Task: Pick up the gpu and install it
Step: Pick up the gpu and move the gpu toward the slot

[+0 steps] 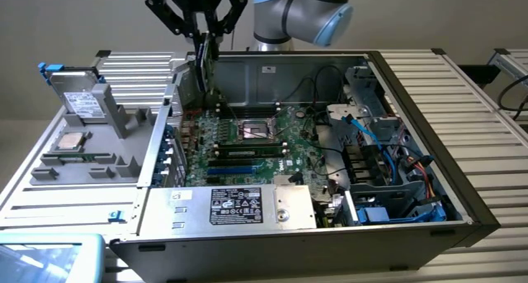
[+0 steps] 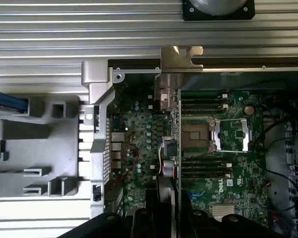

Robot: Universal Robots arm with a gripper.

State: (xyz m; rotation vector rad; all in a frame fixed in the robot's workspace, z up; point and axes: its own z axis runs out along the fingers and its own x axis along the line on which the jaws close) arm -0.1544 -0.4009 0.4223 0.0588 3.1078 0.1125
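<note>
My gripper [image 1: 206, 34] hangs over the back left corner of the open computer case [image 1: 429, 128], shut on the gpu [image 1: 202, 73]. The card hangs on edge, its lower end down inside the case above the green motherboard [image 1: 247, 141]. In the wrist view the gpu [image 2: 175, 129] runs as a thin edge across the motherboard [image 2: 139, 129], beside the processor socket [image 2: 196, 136]. Its silver end bracket [image 2: 181, 57] lies at the case's rear wall. The dark fingers [image 2: 144, 220] clamp the card on both faces near my gripper [image 2: 171, 218].
A grey fixture [image 1: 91, 153] at the exterior view's left holds a silver drive [image 1: 81, 101] and a processor [image 1: 70, 141]. Memory sticks [image 1: 247, 150], a power supply [image 1: 239, 206] and loose cables [image 1: 387, 153] crowd the case. Ribbed metal table [image 1: 462, 85] surrounds it.
</note>
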